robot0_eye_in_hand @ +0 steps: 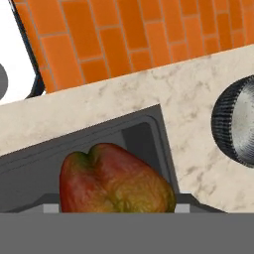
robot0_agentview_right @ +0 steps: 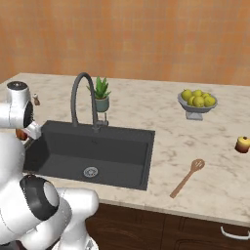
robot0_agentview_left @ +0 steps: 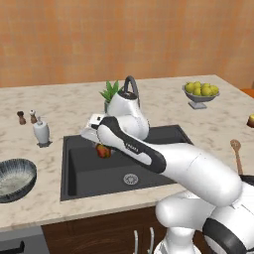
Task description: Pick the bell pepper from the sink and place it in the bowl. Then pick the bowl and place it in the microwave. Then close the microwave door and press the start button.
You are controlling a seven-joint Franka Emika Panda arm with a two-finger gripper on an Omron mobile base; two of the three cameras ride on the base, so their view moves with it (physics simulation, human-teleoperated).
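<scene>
While the arm is reaching over the sink in the left base view, the bell pepper is hanging at its pincer, above the basin floor. Left on the surface, the bowl is sitting. Through the hand view, the pepper is filling the pincer's mouth, pinched.

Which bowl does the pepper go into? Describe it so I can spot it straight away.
Start at the dark sink set in the marble counter; the bowl sits on the counter to the sink's left, near the front edge. It is wide, dark and streaked outside, pale inside and empty, unlike the footed grey bowl of yellow fruit far right.
</scene>
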